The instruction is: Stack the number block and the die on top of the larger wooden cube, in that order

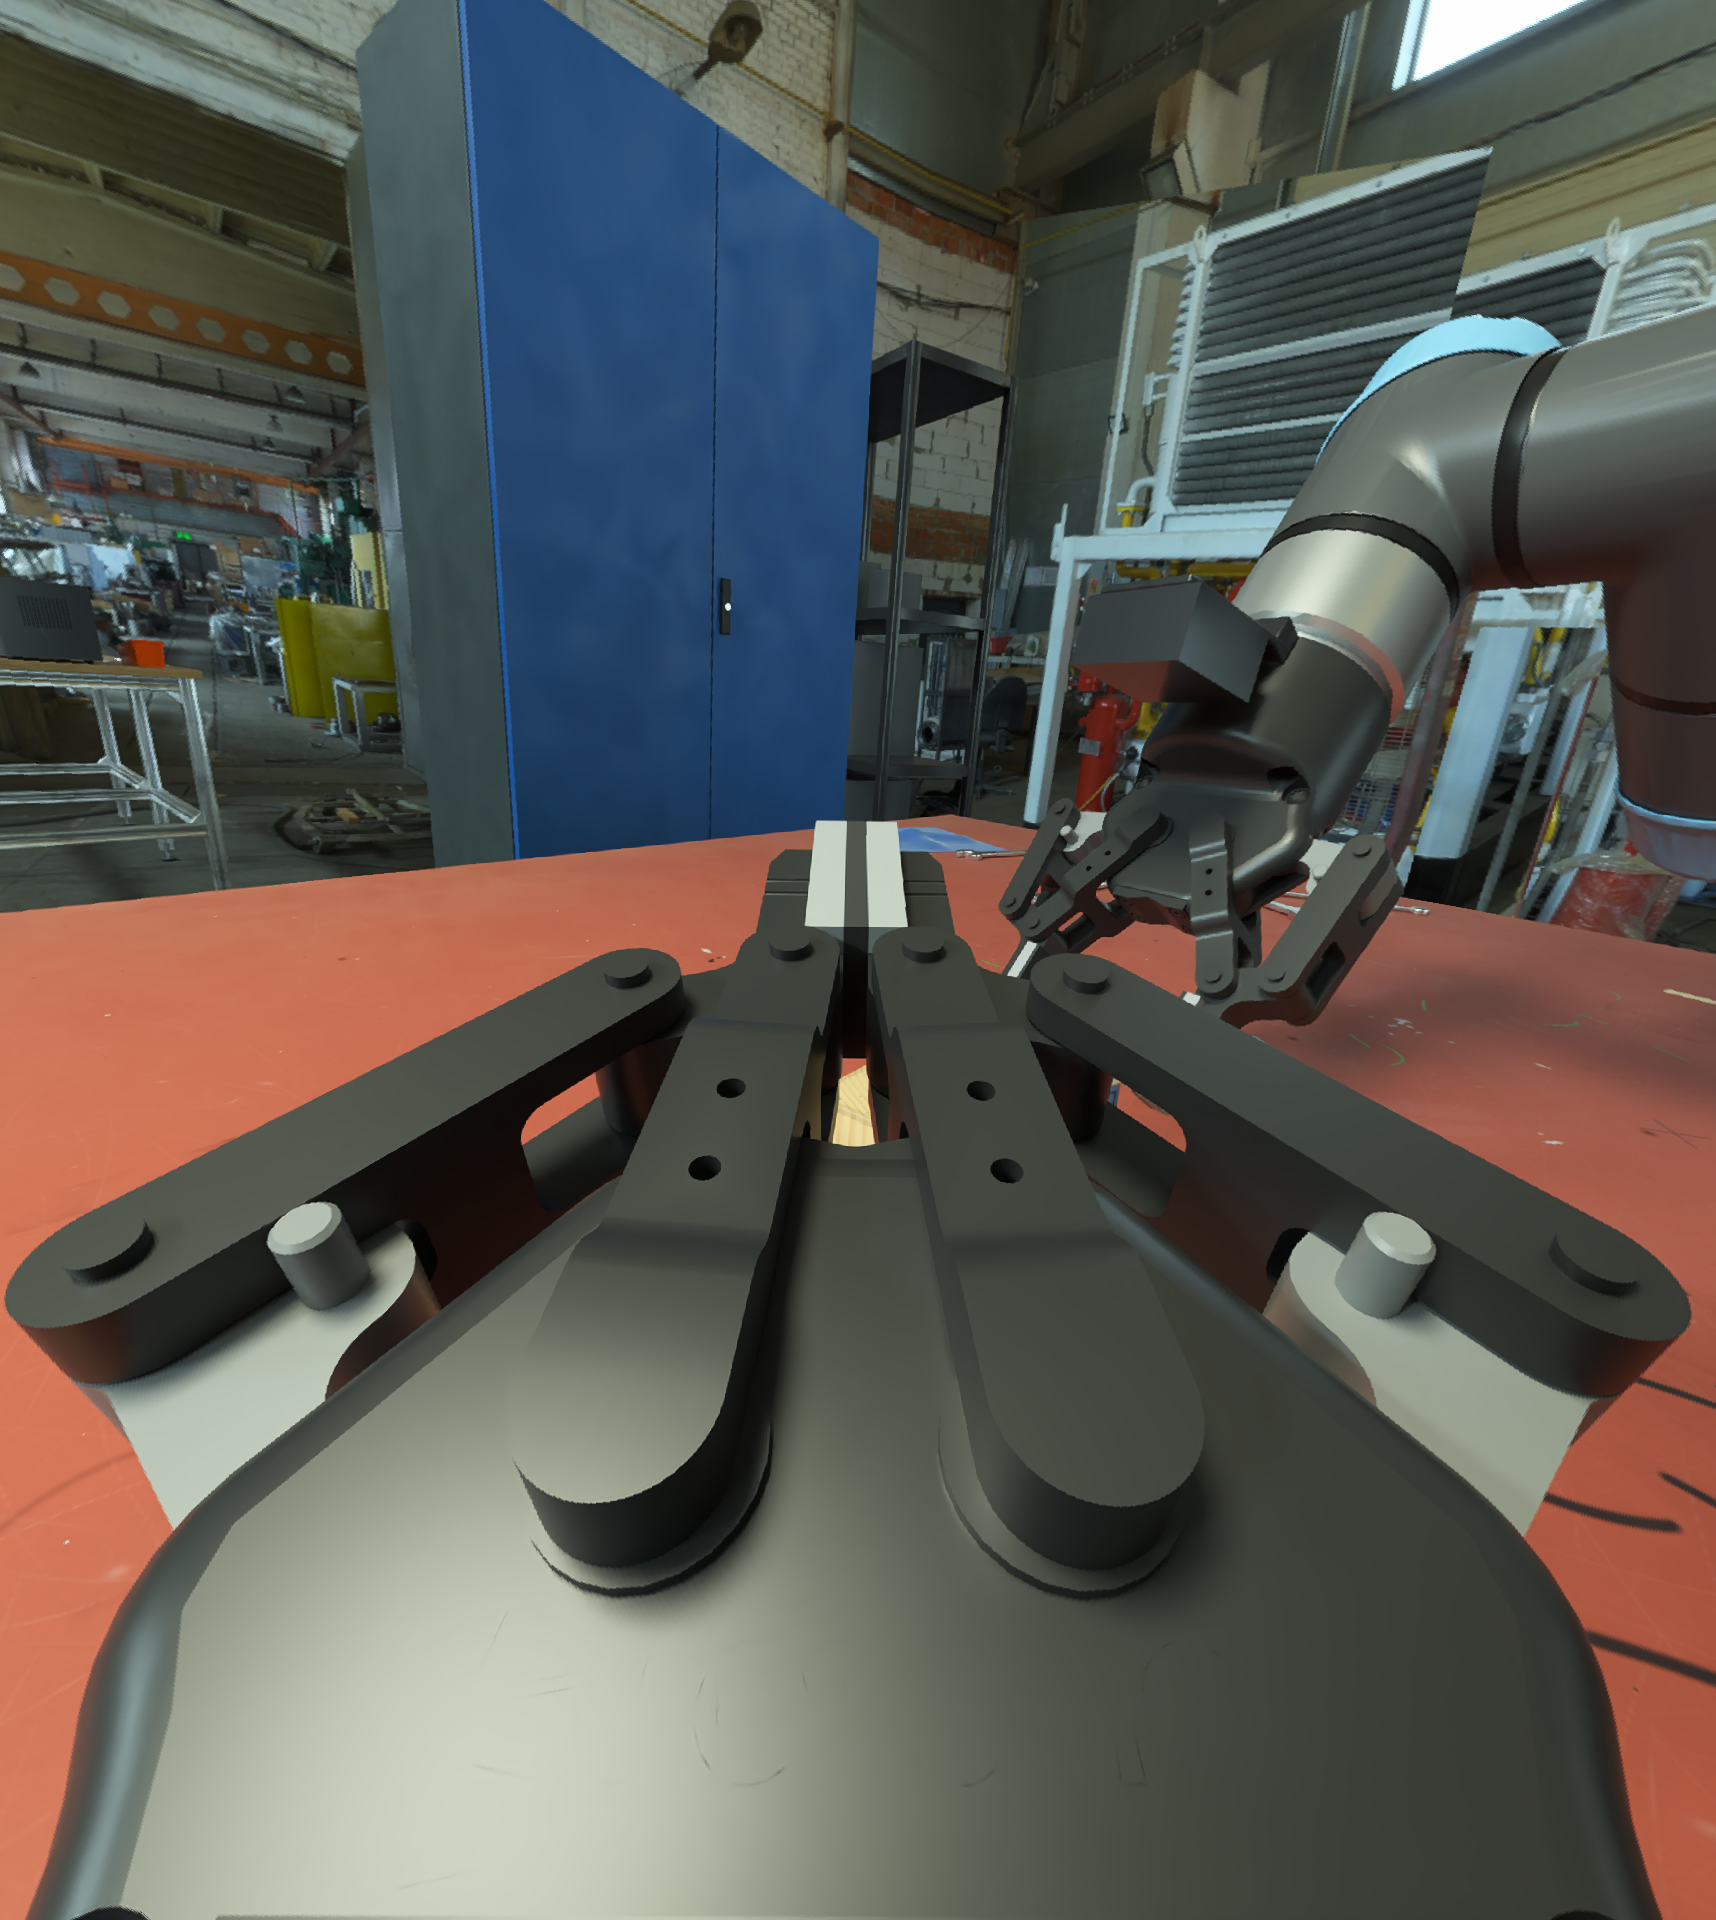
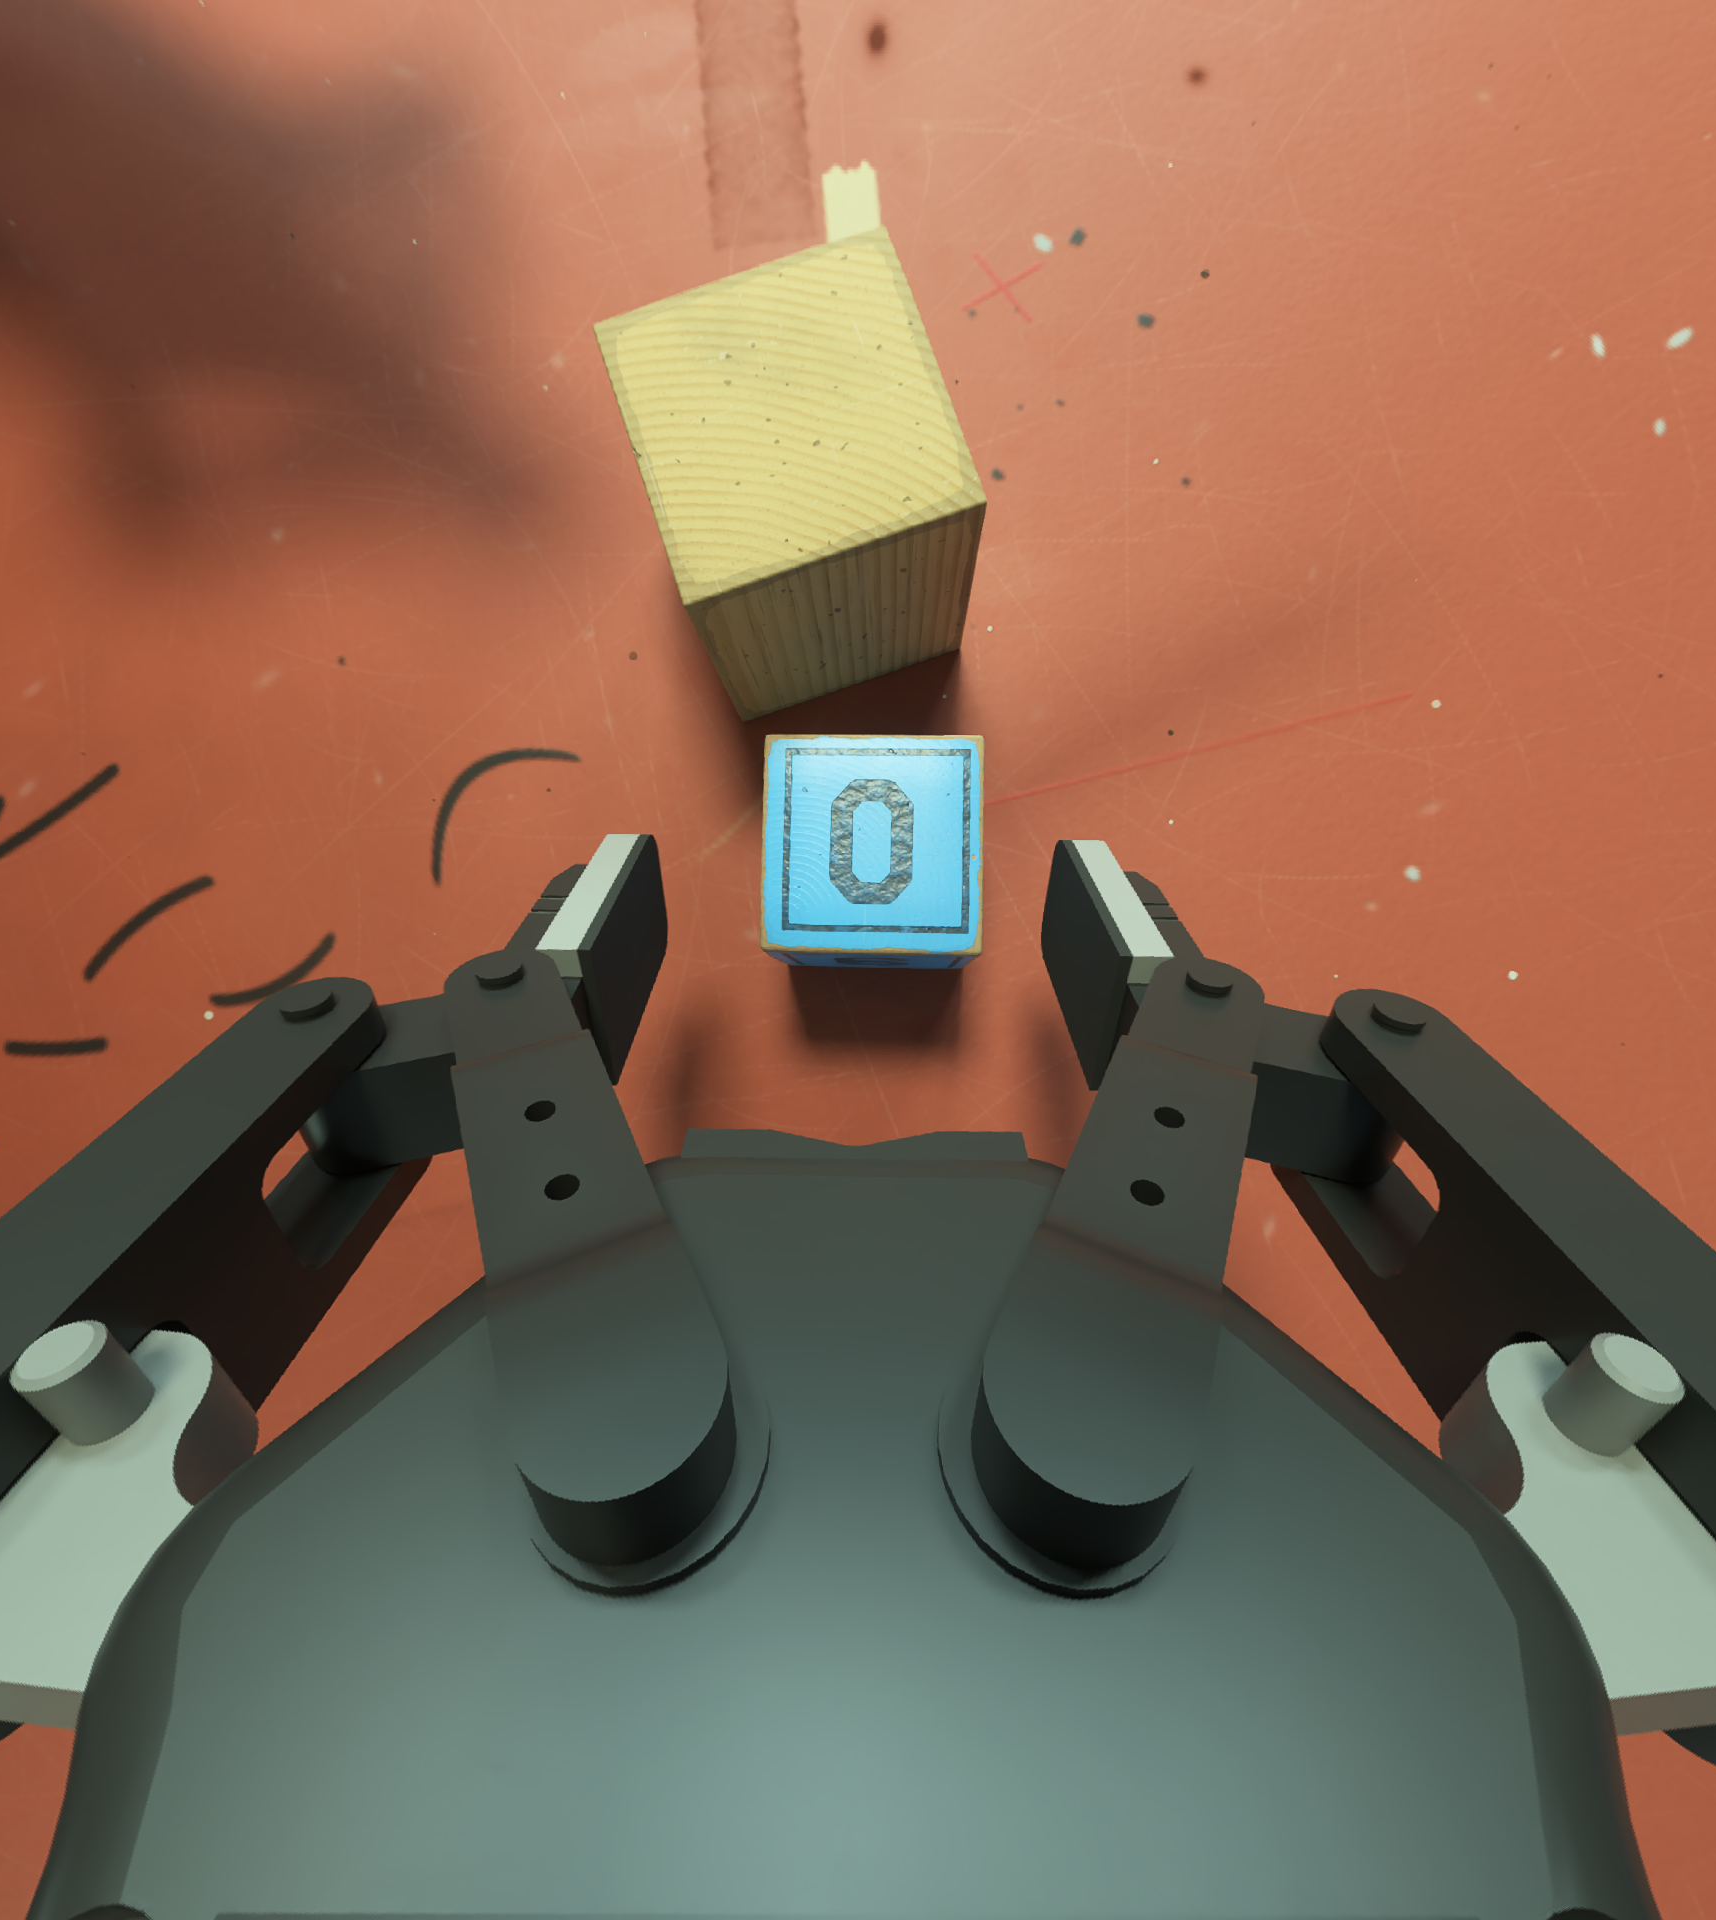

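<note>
Only the left wrist view shows the left gripper, its jaws pressed together over the red table, with the right gripper beyond. Opposite, that gripper's wide-spread jaws flank a blue number block just beside the larger wooden cube.

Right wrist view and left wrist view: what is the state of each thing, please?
Number block: flat on the table, not gripped.
Larger wooden cube: on the table, bare on top.
Right end effector: open, above the block.
Left end effector: shut, holding nothing visible.
Blue cabinet: doors closed.
</note>
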### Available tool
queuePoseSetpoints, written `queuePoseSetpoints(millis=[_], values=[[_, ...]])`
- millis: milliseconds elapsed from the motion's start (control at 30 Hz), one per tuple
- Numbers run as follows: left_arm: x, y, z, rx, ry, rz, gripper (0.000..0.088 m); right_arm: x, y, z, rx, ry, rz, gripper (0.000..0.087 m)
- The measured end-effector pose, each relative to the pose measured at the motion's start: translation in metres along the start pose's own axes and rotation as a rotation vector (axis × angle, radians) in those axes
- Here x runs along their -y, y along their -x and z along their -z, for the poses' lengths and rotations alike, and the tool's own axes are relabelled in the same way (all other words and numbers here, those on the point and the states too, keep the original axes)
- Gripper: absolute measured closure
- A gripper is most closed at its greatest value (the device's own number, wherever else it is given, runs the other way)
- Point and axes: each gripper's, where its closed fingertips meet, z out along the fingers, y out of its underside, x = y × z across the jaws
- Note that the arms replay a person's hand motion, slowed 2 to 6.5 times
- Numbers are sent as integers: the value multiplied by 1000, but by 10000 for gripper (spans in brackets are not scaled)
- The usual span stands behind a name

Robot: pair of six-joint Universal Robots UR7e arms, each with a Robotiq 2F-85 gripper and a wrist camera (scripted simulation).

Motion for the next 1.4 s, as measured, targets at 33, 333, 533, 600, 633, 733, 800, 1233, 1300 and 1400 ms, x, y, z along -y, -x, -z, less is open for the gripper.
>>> queuePoseSetpoints(millis=[33, 333, 533, 600, 633, 733, 800, 1233, 1300, 1400], values=[[0, -1, 0, -1, 0, 0, 877, -1, 0, -2, -4, 9, 2, 239], [1, -7, 4, -10, 3, -3, 877, -6, -5, -7, -68, 82, 33, 491], [0, -8, 6, -5, 11, -3, 877, -3, -3, -6, -60, 90, 38, 490], [0, -8, 7, -4, 14, -3, 877, -2, -2, -5, -57, 89, 38, 490], [0, -8, 7, -2, 15, -2, 877, -1, -2, -4, -55, 88, 40, 490], [0, -8, 7, 1, 18, 0, 877, 3, -3, 0, -51, 78, 46, 490], [-1, -8, 7, 3, 20, 2, 877, 6, -2, 3, -46, 69, 50, 490], [-3, -5, 5, -3, 40, 38, 877, 37, 4, 21, 5, -20, 86, 490], [-4, -5, 5, -7, 44, 45, 877, 42, 6, 22, 14, -29, 98, 490], [-4, -5, 5, -15, 50, 54, 877, 48, 9, 23, 27, -36, 121, 490]])
